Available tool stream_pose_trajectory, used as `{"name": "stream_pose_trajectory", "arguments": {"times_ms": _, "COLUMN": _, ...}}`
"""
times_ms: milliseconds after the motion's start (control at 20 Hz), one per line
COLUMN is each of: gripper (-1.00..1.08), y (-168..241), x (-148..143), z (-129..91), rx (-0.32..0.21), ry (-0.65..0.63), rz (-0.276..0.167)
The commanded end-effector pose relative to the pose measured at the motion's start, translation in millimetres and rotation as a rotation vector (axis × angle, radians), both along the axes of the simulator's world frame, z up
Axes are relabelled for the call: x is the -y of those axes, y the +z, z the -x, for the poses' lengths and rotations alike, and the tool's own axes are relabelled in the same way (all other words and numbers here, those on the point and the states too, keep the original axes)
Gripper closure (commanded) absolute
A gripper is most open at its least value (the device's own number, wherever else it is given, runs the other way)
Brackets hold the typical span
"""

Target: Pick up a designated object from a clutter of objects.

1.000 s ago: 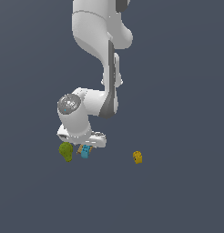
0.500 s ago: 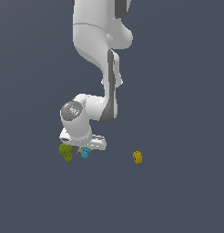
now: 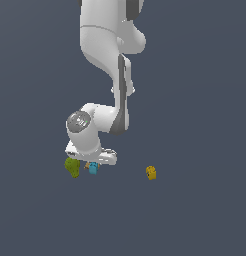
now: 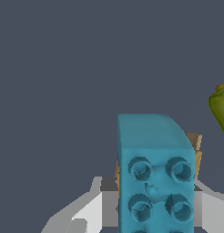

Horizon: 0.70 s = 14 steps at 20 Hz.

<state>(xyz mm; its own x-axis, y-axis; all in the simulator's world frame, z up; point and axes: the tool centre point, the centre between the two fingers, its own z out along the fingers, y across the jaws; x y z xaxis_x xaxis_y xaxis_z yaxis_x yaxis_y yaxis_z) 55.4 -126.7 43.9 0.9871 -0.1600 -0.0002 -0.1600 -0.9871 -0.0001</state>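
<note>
One robot arm (image 3: 107, 75) is showing in the exterior view, carrying one gripper (image 3: 93, 161). One teal-blue studded brick (image 4: 155, 175) is sitting in the wrist view, and four round studs are showing on its face; the same single brick (image 3: 93, 168) is appearing in the exterior view. One olive-green pear shape (image 3: 72, 167) is lying there. One orange-yellow block (image 3: 151, 173) is lying there too. One tan piece (image 4: 195, 145) is peeking out from behind the brick in the wrist view. That is making four small items counted altogether.
</note>
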Motion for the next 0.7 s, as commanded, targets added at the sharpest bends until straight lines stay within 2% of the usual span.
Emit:
{"name": "stream_pose_trajectory", "arguments": {"times_ms": 0, "gripper": 1.08, "y": 1, "x": 0, "z": 0, "rx": 0.000, "ry": 0.000, "rz": 0.000}}
{"name": "stream_pose_trajectory", "arguments": {"times_ms": 350, "gripper": 1.08, "y": 15, "x": 3, "z": 9, "rx": 0.000, "ry": 0.000, "rz": 0.000}}
{"name": "stream_pose_trajectory", "arguments": {"times_ms": 650, "gripper": 1.08, "y": 43, "x": 9, "z": 26, "rx": 0.000, "ry": 0.000, "rz": -0.001}}
